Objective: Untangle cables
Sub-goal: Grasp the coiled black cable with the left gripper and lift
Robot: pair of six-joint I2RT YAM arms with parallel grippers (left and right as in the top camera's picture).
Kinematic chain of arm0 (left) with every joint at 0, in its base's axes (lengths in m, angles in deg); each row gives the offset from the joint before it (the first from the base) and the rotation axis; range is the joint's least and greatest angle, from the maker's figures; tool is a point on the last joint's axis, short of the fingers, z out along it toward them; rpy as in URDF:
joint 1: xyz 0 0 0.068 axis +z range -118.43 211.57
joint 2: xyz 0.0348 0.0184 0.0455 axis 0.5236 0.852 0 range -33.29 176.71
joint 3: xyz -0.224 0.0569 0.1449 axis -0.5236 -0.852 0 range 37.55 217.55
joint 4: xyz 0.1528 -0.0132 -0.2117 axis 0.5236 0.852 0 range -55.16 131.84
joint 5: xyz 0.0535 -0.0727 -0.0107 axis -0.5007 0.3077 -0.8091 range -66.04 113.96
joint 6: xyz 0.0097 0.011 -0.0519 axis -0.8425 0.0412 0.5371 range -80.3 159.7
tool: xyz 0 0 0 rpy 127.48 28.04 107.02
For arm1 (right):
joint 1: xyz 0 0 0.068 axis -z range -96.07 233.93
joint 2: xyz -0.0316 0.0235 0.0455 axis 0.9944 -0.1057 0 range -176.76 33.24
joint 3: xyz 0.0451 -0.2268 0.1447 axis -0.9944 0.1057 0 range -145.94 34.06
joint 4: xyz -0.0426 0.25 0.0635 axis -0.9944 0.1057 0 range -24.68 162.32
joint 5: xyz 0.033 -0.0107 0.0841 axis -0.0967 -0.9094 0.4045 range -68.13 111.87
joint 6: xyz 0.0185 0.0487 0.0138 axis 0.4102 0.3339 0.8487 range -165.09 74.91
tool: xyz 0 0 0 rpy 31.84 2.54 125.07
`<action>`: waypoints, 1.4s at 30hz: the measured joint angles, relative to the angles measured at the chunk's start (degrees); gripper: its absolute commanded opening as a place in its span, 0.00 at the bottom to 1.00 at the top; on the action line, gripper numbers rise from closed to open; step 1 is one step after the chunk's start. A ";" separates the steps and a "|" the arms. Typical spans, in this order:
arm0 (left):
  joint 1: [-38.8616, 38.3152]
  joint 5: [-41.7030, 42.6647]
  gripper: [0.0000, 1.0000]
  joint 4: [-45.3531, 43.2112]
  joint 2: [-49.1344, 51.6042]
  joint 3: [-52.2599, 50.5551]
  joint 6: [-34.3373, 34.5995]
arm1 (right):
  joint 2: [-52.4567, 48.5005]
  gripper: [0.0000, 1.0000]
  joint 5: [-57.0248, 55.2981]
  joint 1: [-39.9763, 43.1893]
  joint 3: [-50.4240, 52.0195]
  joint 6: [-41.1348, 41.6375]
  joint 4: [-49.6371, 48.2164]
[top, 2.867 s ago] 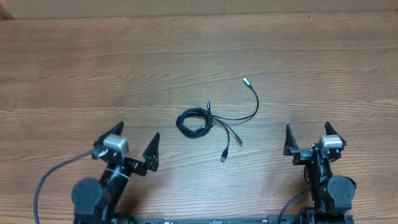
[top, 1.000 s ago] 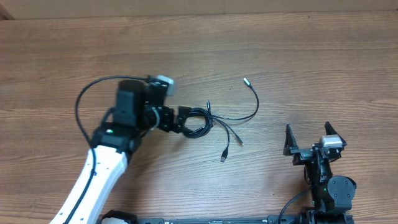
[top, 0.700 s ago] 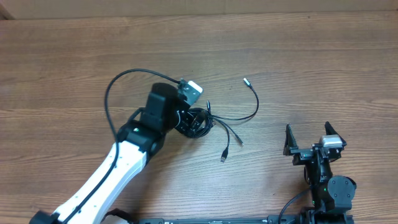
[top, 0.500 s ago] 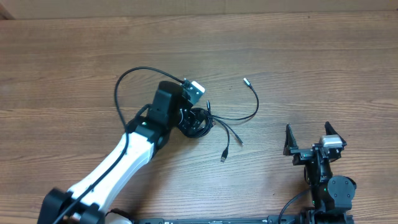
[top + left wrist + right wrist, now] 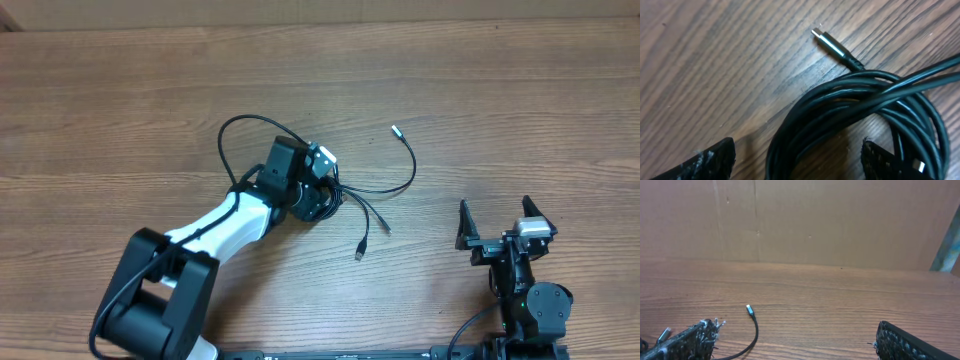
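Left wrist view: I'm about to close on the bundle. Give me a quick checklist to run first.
1. Left fingers apart: ok.
2. Cable coil between them: ok for its left strands. The loop's right side runs past the finger at the picture's right.
3. Fingers low enough to catch the strands: cannot tell.
4. Silver plug out of the closing path: ok, it lies beyond the coil.
5. Right gripper open and apart from the cables: ok.
6. Only one cable in the grasp: not ok, several strands lie bunched together there.
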 measured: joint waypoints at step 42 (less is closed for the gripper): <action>0.04 7.48 0.73 23.10 -1.81 7.52 39.30 | 0.00 1.00 0.00 0.00 0.00 0.00 -0.04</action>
